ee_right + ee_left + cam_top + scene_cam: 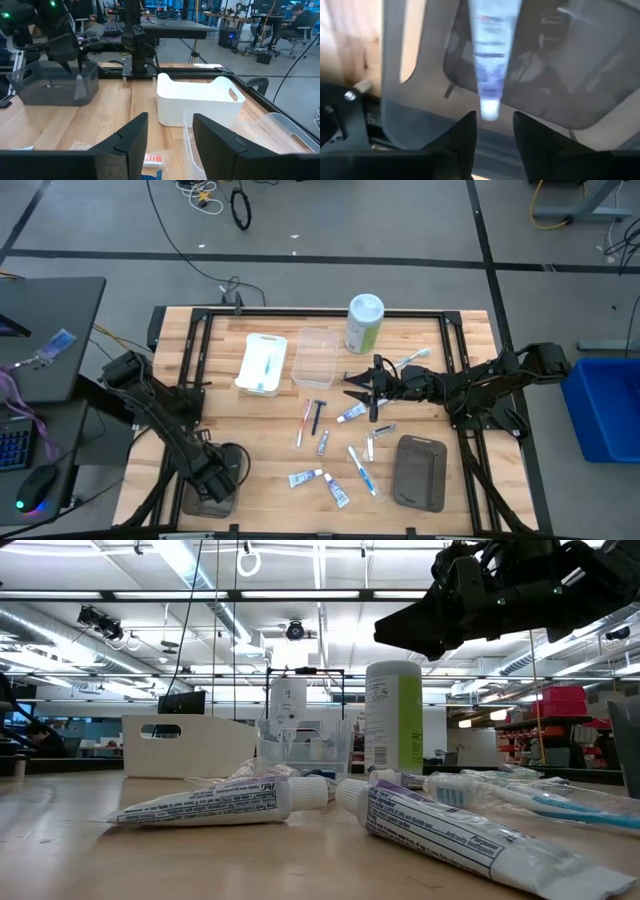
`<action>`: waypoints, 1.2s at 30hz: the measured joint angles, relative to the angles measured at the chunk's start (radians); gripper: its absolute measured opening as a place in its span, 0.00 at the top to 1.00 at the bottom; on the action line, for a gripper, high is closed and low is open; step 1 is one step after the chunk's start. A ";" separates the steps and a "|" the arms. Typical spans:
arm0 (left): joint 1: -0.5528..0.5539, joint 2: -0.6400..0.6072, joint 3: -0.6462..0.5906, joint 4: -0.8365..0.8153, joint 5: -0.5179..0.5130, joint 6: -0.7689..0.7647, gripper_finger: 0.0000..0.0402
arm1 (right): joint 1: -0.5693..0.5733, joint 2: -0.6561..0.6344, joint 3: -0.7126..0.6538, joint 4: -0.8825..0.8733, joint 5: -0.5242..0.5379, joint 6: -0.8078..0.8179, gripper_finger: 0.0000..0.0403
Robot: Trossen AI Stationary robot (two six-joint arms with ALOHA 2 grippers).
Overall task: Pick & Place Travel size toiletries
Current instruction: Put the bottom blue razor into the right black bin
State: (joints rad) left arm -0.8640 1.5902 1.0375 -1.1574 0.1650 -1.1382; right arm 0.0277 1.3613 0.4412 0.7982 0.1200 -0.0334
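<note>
Toiletries (pixel 340 455) lie mostly scattered mid-table toward the front edge. My left gripper (pixel 492 132) hangs over the grey tray (pixel 210 500) at the front-left corner, fingers parted, a small tube (pixel 490 60) dropping from them: the release step, I judge. My right gripper (pixel 362 390) hovers mid-table, unclenched and empty; next it must descend on an item.

The table (pixel 270 435) is pale wood with visible grain in a matt finish, edged by a black metal frame (pixel 320 313). The toothpaste tubes (pixel 210 802) look like soft, slightly glossy plastic, creased towards their flat ends. The white tray (pixel 200 97) is smooth opaque plastic, the tray (pixel 316 357) beside it clear plastic, and the grey bin (pixel 55 82) smoky translucent plastic. The canister (pixel 394 718) has a glossy printed label. The 2 right gripper fingers (pixel 125 137) are matt dark plastic.
</note>
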 joint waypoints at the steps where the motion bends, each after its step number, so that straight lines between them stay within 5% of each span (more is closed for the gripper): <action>1: 0.002 0.000 -0.001 0.003 0.010 0.025 0.63 | 0.000 0.000 0.000 0.000 0.000 0.000 0.58; 9: 0.050 0.000 0.076 -0.032 -0.016 0.156 0.53 | 0.000 0.000 0.000 0.000 0.000 0.030 0.58; 21: 0.095 -0.138 0.342 -0.202 -0.573 0.241 0.54 | 0.032 0.000 0.045 -0.002 -0.001 0.067 0.50; 28: 0.155 -0.332 0.243 -0.126 -0.787 0.229 0.54 | 0.094 0.000 0.121 -0.007 -0.001 -0.007 0.49; 36: 0.330 -0.476 -0.020 0.228 -0.764 0.281 0.54 | 0.104 -0.001 0.127 -0.043 0.000 -0.046 0.51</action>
State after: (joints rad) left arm -0.5344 1.1138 1.0177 -0.9298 -0.5990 -0.8571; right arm 0.1318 1.3605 0.5682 0.7548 0.1200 -0.0792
